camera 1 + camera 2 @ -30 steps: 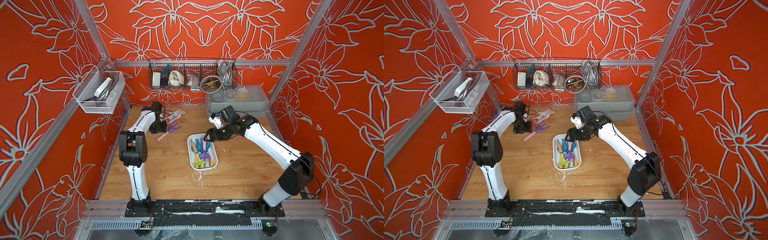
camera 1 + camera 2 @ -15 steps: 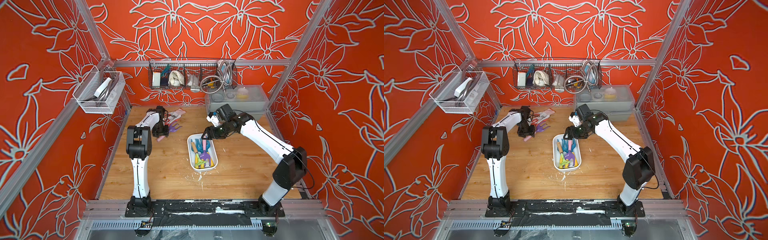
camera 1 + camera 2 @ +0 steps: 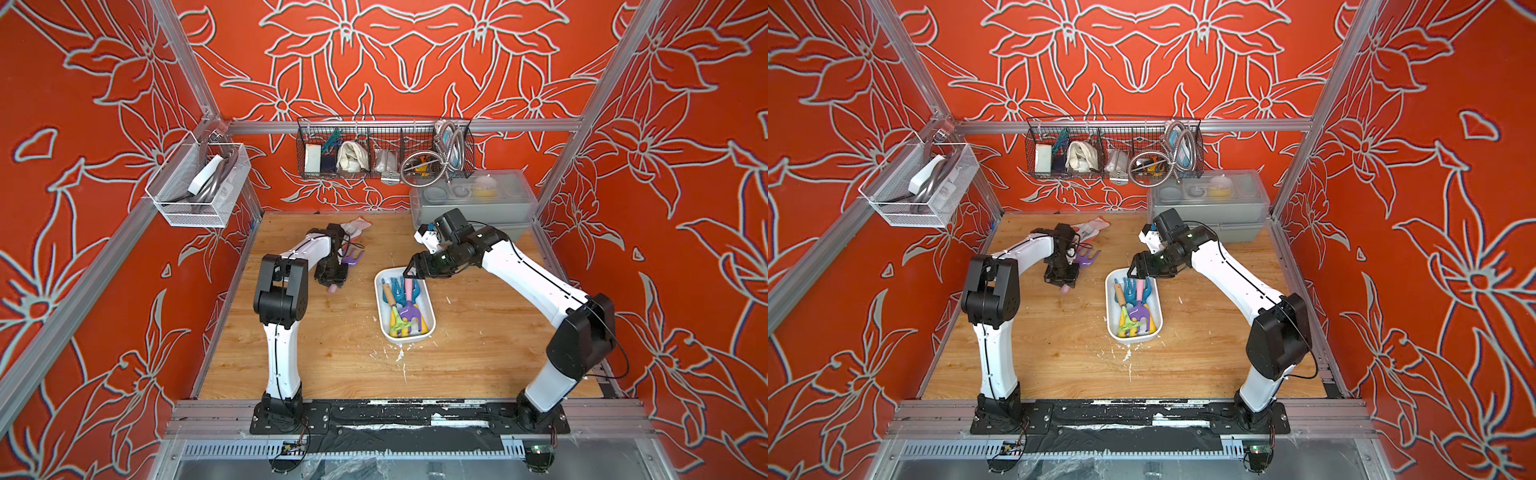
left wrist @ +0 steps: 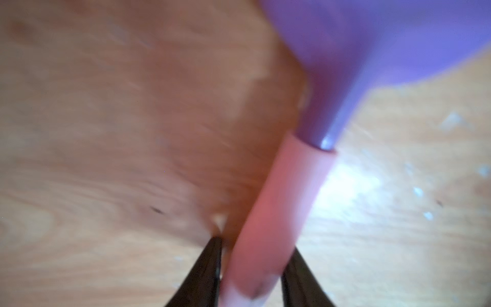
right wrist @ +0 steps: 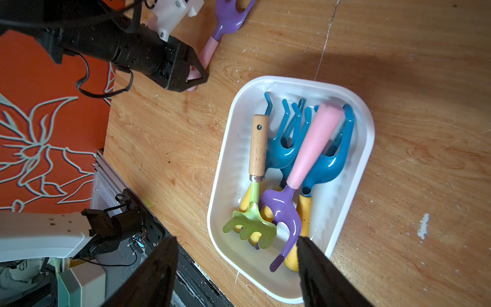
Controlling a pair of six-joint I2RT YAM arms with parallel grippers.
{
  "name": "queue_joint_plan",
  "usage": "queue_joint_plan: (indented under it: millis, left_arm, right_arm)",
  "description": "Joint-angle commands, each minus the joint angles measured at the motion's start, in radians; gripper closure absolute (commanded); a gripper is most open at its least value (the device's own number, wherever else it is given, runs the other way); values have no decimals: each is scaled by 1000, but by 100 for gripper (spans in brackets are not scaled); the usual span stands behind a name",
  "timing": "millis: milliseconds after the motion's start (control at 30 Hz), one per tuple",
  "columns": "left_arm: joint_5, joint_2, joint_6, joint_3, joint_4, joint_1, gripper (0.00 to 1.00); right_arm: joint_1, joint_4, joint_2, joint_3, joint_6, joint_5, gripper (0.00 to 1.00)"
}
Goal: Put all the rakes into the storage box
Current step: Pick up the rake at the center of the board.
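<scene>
White storage box (image 5: 230,164), pink-handled purple rake (image 4: 289,180)

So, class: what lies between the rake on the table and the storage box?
Only bare wooden table, from rake to storage box, as both top views show.

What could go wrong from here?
The left gripper pinches the purple rake near its pink handle's end; the head may sag or twist on lifting.
The storage box already holds four rakes, so this one may ride over the rim.
The open right gripper hangs above the box, possibly in the way.
</scene>
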Motion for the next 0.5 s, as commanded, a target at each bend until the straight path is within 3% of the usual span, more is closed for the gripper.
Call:
queue_joint_plan:
  millis: [0,233,467]
  left_arm:
    - [17,-41,-11,-73,3,-31,76]
    - [40,-166,-50,-173,19,-79,100]
    - [82,-288,-74,-175,-17,-99,100]
  right_arm:
    - [-7,23,-33,-26,21,-30,29]
    - [-7,37,-79,-64,34,-23,30]
    - [-7,49,-163,-134,51,12,30]
